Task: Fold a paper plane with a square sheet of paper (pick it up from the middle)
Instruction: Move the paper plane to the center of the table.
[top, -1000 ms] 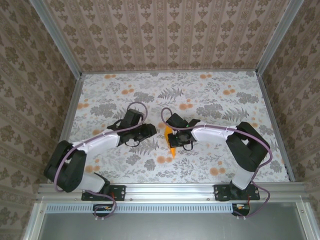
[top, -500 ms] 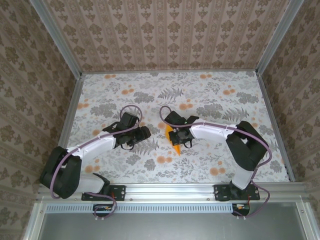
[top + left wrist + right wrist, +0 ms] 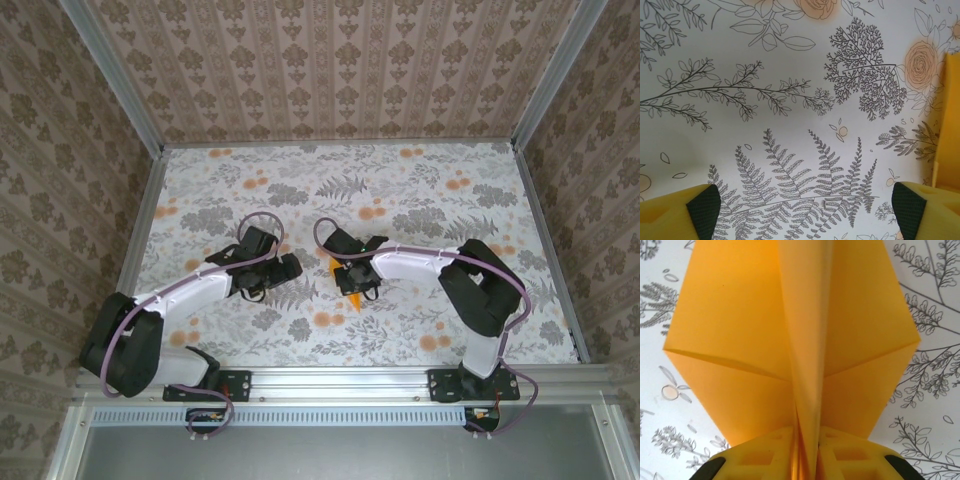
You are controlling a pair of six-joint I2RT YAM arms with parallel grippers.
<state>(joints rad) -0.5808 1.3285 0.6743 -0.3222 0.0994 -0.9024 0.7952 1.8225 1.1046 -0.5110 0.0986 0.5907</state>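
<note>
So the left pincer (image 3: 802, 205) had backed off and opened wide, empty, while the right pincer (image 3: 807, 452) had loosened a little around the centre crease of the paper plane (image 3: 740, 340) poking out ahead of it.

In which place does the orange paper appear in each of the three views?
Top external: paper near the middle of the table.
Left wrist: a narrow strip at the right edge.
Right wrist: centre, rising from between the right gripper's part-open fingers.
Shared landmark: the grey leaf print of the table.
</note>
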